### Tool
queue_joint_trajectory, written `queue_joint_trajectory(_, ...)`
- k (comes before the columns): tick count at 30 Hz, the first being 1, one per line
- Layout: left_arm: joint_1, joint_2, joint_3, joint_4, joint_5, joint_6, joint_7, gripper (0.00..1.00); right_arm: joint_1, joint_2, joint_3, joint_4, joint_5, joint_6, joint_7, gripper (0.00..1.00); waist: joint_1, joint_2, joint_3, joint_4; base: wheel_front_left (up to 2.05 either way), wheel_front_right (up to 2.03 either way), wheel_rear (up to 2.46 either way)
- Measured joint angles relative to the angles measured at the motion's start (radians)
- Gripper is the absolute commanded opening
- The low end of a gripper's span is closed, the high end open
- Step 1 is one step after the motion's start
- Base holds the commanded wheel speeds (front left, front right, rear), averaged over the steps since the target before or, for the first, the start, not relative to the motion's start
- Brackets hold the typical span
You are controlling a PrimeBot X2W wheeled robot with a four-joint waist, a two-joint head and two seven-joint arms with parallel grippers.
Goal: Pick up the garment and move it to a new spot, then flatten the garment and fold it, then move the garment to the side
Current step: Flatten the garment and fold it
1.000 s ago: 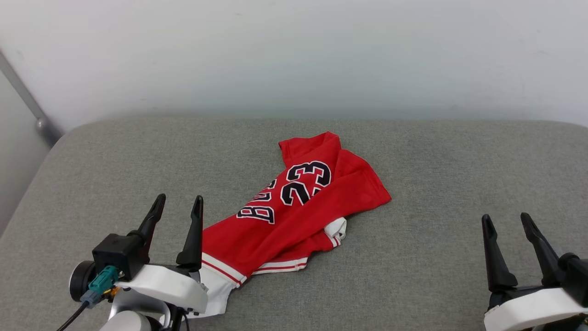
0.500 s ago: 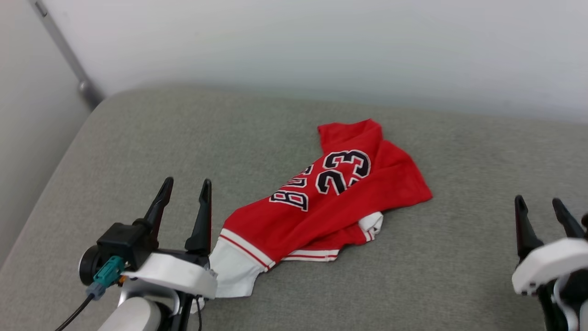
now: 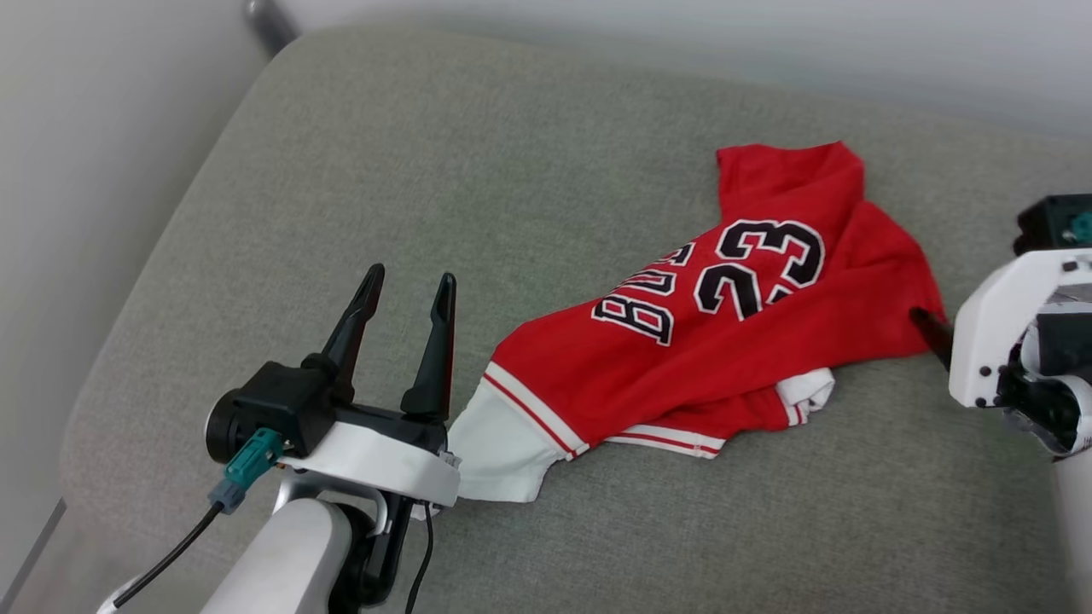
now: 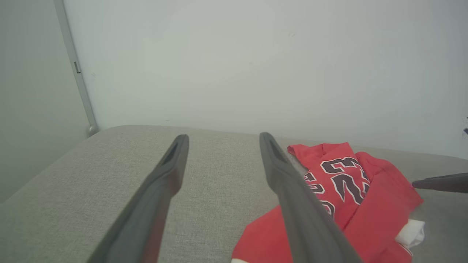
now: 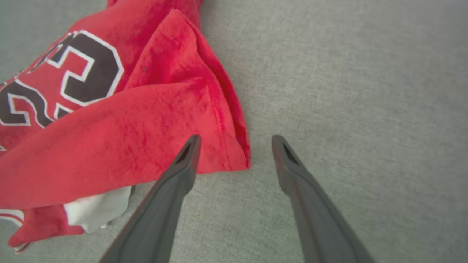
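Grey woven upholstery is covering the cushion [image 3: 341,170] I am working over. The jersey [image 3: 708,367] is lying on it, right of centre in the head view, running from near me on the left up and away to the right.

Starting at the left, my left pincer [image 3: 409,278] is hanging released, jaws wide and empty, just beside the jersey's white sleeve [image 3: 499,448]. I am worrying about that sleeve: its near edge is disappearing under the wrist housing, so a careless descent could trap or bunch it instead of gripping it. Moving right, the body of the jersey is doubled over itself, so any pinch risks taking only the top layer and leaving the rest dragging and twisting as it lifts. At the far right, my right pincer [image 5: 236,138] is also standing released, its fingers straddling the red hem corner [image 5: 237,160]; I cannot tell whether the tips are touching cloth. Going too deep there could snag the upholstery along with the hem, and going too shallow could let the thin edge slip out.

The jersey itself is looking soft and rumpled. It is a red knit with striped trim [image 3: 533,409] edging the white sleeve. A fold is half swallowing the black, white-outlined lettering [image 3: 640,311], while the number 23 [image 3: 763,264] is reading clearly. A second bit of white cuff [image 3: 806,392] is peeking out beneath the lower edge.
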Motion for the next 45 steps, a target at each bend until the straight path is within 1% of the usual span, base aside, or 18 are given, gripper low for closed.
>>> queue_joint_trajectory(5, -0.009, -0.041, 0.034, 0.021, 0.032, -0.040, -0.002, 1.00, -0.056, -0.019, 0.047, 0.065, 0.011, 0.000, 0.099, 1.00, 0.0000, 0.0000, 0.051, 0.028, 0.00, 0.00, 0.00)
queue_joint_trajectory(10, -0.009, -0.073, 0.066, 0.041, 0.060, -0.073, -0.002, 1.00, -0.085, -0.017, 0.046, 0.124, 0.038, 0.000, 0.130, 1.00, 0.0000, 0.0000, 0.071, 0.036, 0.00, 0.00, 0.00)
queue_joint_trajectory(11, -0.009, -0.080, 0.072, 0.046, 0.064, -0.080, -0.002, 1.00, -0.088, -0.016, 0.048, 0.133, 0.040, 0.000, 0.132, 0.91, 0.0000, 0.0000, 0.071, 0.035, 0.00, 0.00, 0.00)
queue_joint_trajectory(12, -0.009, -0.086, 0.077, 0.050, 0.067, -0.084, -0.002, 1.00, -0.092, -0.016, 0.049, 0.140, 0.049, 0.000, 0.137, 0.46, 0.0000, 0.0000, 0.071, 0.034, 0.00, 0.00, 0.00)
queue_joint_trajectory(13, -0.008, -0.089, 0.083, 0.056, 0.071, -0.088, -0.002, 1.00, -0.097, -0.014, 0.050, 0.147, 0.059, 0.000, 0.141, 0.24, 0.0000, 0.0000, 0.070, 0.032, 0.00, 0.00, 0.00)
queue_joint_trajectory(14, -0.007, -0.092, 0.089, 0.062, 0.073, -0.093, -0.002, 1.00, -0.099, -0.014, 0.054, 0.150, 0.065, 0.000, 0.139, 0.00, 0.0000, 0.0000, 0.070, 0.030, 0.00, 0.00, 0.00)
queue_joint_trajectory(20, -0.003, -0.105, 0.119, 0.084, 0.099, -0.117, -0.002, 1.00, -0.113, -0.010, 0.098, 0.162, 0.099, 0.000, 0.096, 0.00, 0.0000, 0.0000, 0.057, 0.008, 0.00, 0.00, 0.00)
queue_joint_trajectory(23, 0.001, -0.104, 0.125, 0.102, 0.110, -0.126, -0.002, 1.00, -0.117, -0.011, 0.123, 0.146, 0.118, 0.000, 0.072, 0.00, 0.0000, 0.0000, 0.039, -0.003, 0.00, 0.00, 0.00)
queue_joint_trajectory(28, 0.022, -0.097, 0.126, 0.128, 0.122, -0.129, -0.002, 1.00, -0.132, -0.039, 0.179, 0.043, 0.133, 0.000, 0.029, 0.00, 0.0000, 0.0000, -0.002, -0.034, 0.00, 0.00, 0.00)
queue_joint_trajectory(30, 0.039, -0.088, 0.131, 0.133, 0.122, -0.123, -0.001, 1.00, -0.117, -0.047, 0.205, -0.023, 0.134, 0.000, 0.023, 0.00, -0.0001, 0.0000, -0.022, -0.052, 0.00, 0.00, 0.00)
queue_joint_trajectory(33, 0.060, -0.074, 0.134, 0.133, 0.122, -0.117, 0.008, 1.00, -0.068, -0.071, 0.212, -0.143, 0.143, 0.000, 0.021, 0.00, -0.0001, 0.0000, -0.050, -0.087, 0.00, 0.00, 0.00)
queue_joint_trajectory(37, 0.085, -0.053, 0.144, 0.120, 0.119, -0.105, 0.026, 1.00, 0.037, -0.103, 0.174, -0.330, 0.143, 0.000, 0.044, 0.00, -0.0001, 0.0000, -0.086, -0.139, 0.00, 0.00, 0.00)
queue_joint_trajectory(40, 0.109, -0.040, 0.150, 0.107, 0.114, -0.093, 0.039, 1.00, 0.156, -0.101, 0.101, -0.470, 0.134, 0.000, 0.065, 0.00, -0.0001, 0.0000, -0.113, -0.178, 0.00, 0.00, 0.00)
queue_joint_trajectory(42, 0.125, -0.032, 0.158, 0.096, 0.113, -0.082, 0.046, 1.00, 0.253, -0.079, 0.040, -0.549, 0.132, 0.000, 0.079, 0.00, -0.0001, 0.0000, -0.130, -0.205, 0.00, 0.00, 0.00)
queue_joint_trajectory(45, 0.148, -0.023, 0.163, 0.082, 0.111, -0.070, 0.057, 1.00, 0.411, -0.024, -0.051, -0.652, 0.112, 0.000, 0.094, 0.00, -0.0001, 0.0000, -0.151, -0.243, 0.00, 0.00, 0.00)
